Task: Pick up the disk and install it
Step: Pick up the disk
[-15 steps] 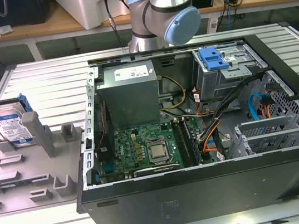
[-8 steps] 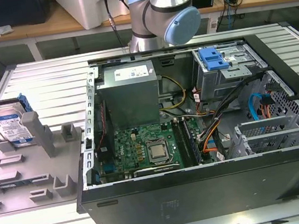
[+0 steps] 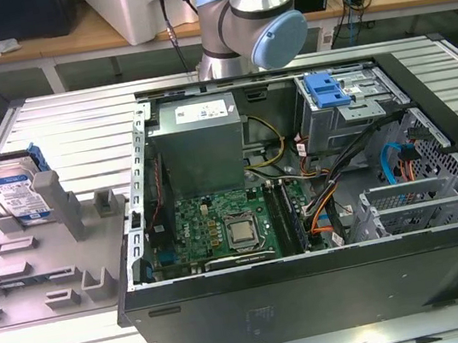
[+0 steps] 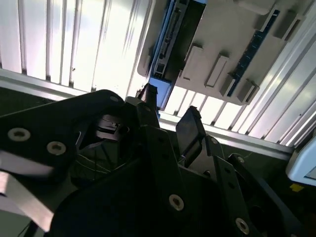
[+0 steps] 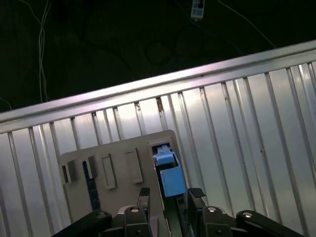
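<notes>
The disk [image 3: 12,191] is a silver drive with a white-and-blue label and blue edging. It leans upright in a slot of the grey holder [image 3: 50,271] at the exterior view's left. In the first wrist view the disk [image 5: 168,173] shows edge-on, in line with the gap of my gripper [image 5: 169,195] and well below it. My gripper is open, its dark fingertips [image 5: 196,192] apart with nothing between them. The second wrist view shows the gripper [image 4: 170,112] hanging over the disk's edge [image 4: 170,39] and the holder [image 4: 232,44].
An open computer case [image 3: 315,288] fills the middle and right of the ribbed metal table [image 3: 66,118]. Inside it, a grey drive cage carries a blue bracket [image 3: 326,90] at the back. The arm's base and shoulder stand behind the case.
</notes>
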Robot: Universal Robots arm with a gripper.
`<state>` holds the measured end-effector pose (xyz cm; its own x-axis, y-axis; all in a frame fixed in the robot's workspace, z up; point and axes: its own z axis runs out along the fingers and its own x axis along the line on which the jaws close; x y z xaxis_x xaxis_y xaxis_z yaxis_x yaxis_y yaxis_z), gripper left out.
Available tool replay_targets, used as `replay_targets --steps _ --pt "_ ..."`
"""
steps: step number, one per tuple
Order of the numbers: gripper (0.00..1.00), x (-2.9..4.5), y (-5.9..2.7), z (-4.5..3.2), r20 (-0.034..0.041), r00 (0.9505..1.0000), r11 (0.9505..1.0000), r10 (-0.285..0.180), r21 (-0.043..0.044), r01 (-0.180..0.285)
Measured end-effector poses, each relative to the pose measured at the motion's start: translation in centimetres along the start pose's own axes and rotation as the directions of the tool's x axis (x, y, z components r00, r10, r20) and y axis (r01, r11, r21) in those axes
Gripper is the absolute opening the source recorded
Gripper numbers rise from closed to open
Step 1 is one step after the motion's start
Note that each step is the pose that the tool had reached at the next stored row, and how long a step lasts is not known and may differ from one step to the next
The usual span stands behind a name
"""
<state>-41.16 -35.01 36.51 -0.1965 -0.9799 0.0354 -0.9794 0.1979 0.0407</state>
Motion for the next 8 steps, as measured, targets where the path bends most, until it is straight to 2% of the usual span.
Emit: replay_targets --steps 2,3,6,8 --pt "0.44 0.0 0.0 0.01 -0.002 0.9989 0.9989 -0.047 0.0015 0.047" --pt "0.44 0.0 0.0 0.02 -0.0035 0.9969 0.9969 -0.078 0.0025 0.078" --pt "0.44 0.0 -0.01 0.04 -0.0057 0.9914 0.9914 -0.131 0.0055 0.131" --pt "0.44 0.0 0.0 0.05 -0.0068 0.9874 0.9873 -0.158 0.0116 0.158"
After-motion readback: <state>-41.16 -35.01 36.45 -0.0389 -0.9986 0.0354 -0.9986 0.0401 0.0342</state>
